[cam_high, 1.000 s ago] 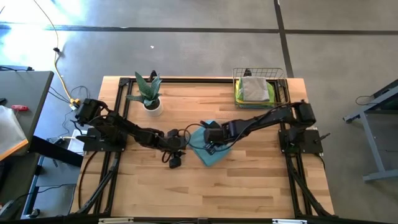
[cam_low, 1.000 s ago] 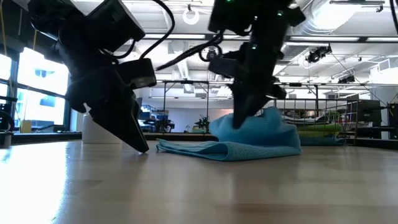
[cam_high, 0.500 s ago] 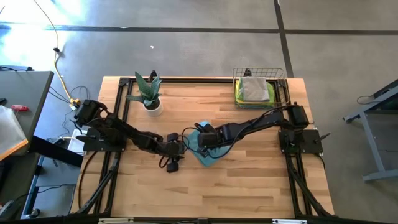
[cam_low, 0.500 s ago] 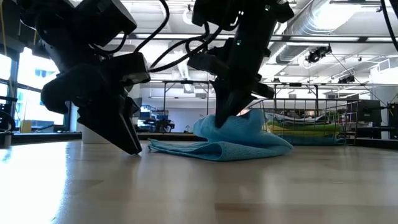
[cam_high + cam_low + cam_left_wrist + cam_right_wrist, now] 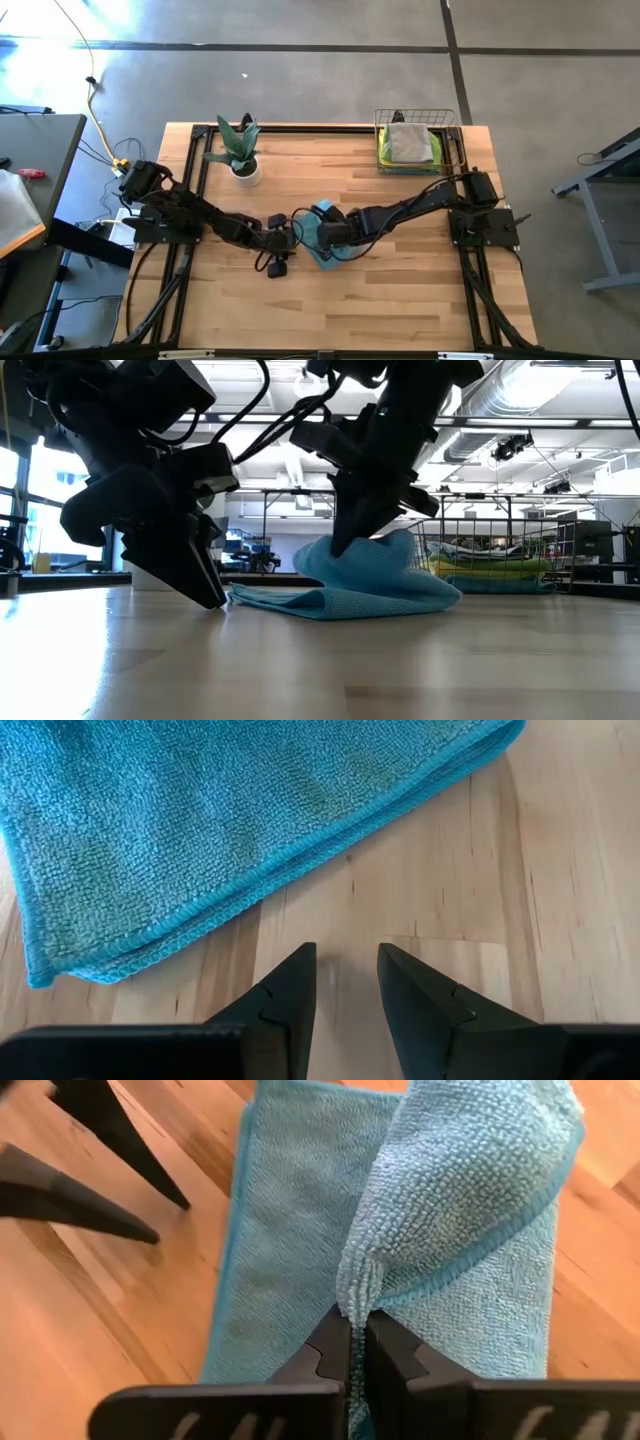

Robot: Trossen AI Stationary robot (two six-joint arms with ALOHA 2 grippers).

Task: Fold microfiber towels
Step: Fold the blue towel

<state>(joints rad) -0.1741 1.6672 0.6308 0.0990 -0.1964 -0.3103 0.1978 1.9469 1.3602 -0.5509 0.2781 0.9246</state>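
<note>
Now the right gripper (image 5: pixel 357 1342) is clamped on a fold of the blue towel (image 5: pixel 322 240) — lifted mid-table. Left gripper (image 5: pixel 345 982) — fingers apart, empty — sits just beside the towel's edge.

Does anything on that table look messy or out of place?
Only the teal towel mid-table: it lies rumpled, one part pinched up by the right gripper, not flat. The left gripper hangs open beside it. The plant stands upright, and towels sit tidily in the wire basket.
</note>
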